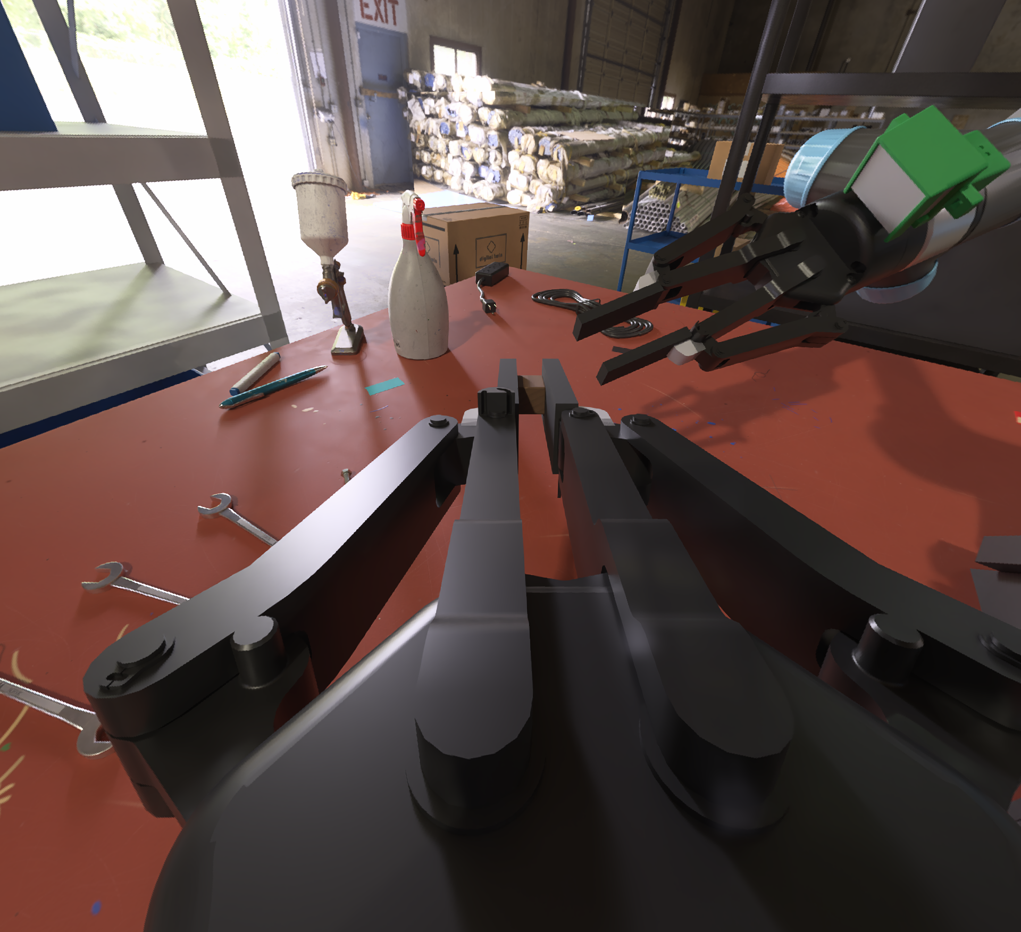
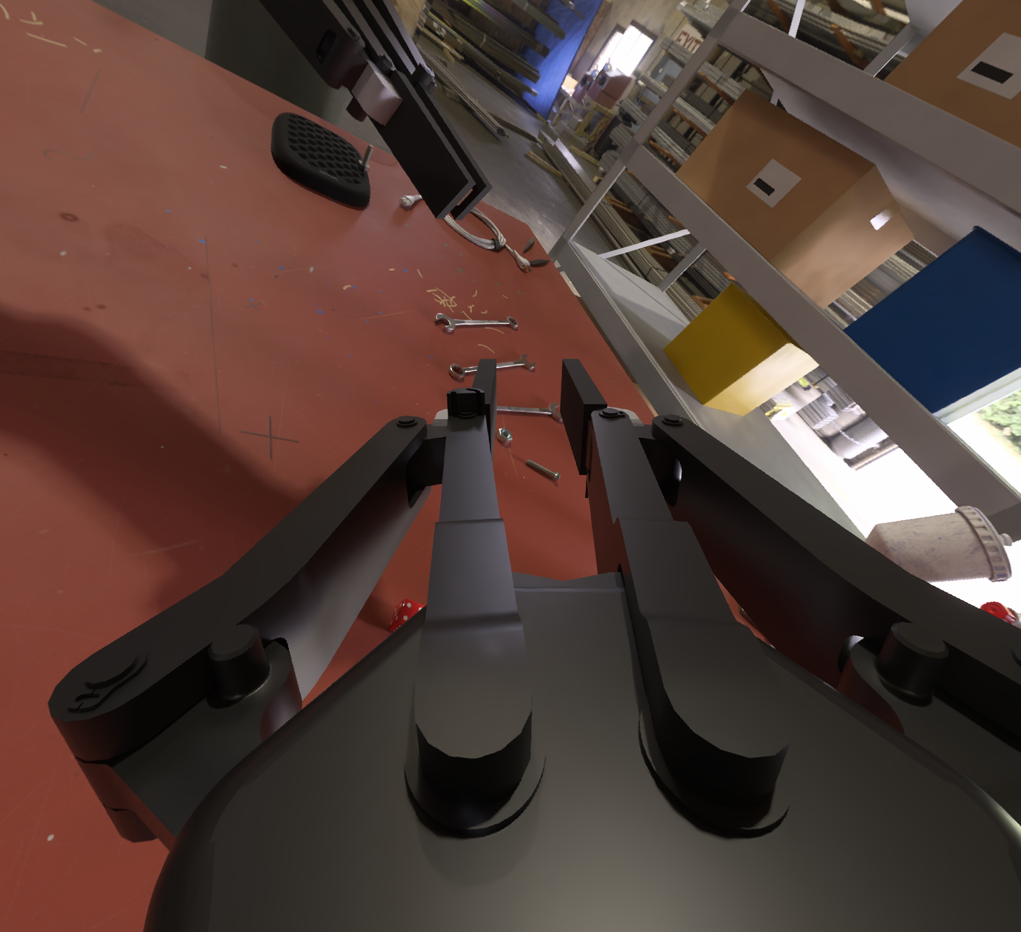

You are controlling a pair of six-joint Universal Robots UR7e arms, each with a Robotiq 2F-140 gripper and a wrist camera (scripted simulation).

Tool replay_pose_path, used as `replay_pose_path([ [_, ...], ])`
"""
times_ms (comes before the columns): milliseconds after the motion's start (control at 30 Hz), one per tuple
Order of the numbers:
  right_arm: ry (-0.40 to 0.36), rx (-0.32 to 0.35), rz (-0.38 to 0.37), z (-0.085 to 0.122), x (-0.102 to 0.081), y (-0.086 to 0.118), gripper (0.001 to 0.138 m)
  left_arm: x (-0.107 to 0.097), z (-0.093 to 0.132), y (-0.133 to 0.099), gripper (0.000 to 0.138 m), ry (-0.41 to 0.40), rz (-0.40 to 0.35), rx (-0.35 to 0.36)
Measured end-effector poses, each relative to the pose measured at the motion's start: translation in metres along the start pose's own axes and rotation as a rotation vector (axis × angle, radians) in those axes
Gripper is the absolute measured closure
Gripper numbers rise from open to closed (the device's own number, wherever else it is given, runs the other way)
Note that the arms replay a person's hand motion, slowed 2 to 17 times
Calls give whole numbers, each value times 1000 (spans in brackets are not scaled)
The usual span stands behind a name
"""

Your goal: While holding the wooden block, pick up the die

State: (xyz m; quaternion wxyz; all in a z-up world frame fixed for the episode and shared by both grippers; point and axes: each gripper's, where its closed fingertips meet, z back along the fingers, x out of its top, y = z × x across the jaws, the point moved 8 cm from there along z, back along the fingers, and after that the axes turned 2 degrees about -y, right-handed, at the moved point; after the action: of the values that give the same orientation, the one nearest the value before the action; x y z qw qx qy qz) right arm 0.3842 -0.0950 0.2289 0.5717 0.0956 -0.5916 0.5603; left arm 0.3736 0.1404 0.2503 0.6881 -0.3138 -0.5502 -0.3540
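My left gripper (image 1: 531,380) is shut on a small wooden block (image 1: 531,392), held between its fingertips a little above the red table (image 1: 166,463). My right gripper (image 2: 527,388) is open with nothing between its fingers, hovering above the table. It also shows in the left wrist view (image 1: 590,353), close to the right of the block. The red die (image 2: 406,613) with white dots lies on the table behind the right fingertips, partly hidden under the gripper's left linkage. The left gripper shows in the right wrist view (image 2: 464,201); the block is hidden there.
A white spray bottle (image 1: 417,292), a spray gun (image 1: 326,242), two pens (image 1: 270,380), wrenches (image 1: 232,516), a coiled cable (image 1: 569,297) and an adapter (image 1: 491,272) lie on the table. A black mesh pad (image 2: 317,159), bolt (image 2: 544,470) and nut (image 2: 504,435) lie there too. A shelf rack (image 2: 635,264) with boxes borders it.
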Motion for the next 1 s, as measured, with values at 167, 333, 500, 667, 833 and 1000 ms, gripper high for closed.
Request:
replay_pose_path([
  [167,32,-29,39,4,-5,4,106,-3,-4,1,126,19,-1,3],
  [333,77,-33,59,6,-12,9,102,-3,-8,3,126,43,-10,11],
  [500,147,-37,94,6,-24,14,95,-2,-13,5,126,74,-37,30],
  [667,215,-16,157,6,-37,21,92,2,-21,7,126,91,-57,30],
  [833,280,10,211,5,-49,30,91,9,-31,9,126,92,-65,16],
  [1000,327,60,199,4,-60,37,88,16,-44,11,126,95,-80,4],
])
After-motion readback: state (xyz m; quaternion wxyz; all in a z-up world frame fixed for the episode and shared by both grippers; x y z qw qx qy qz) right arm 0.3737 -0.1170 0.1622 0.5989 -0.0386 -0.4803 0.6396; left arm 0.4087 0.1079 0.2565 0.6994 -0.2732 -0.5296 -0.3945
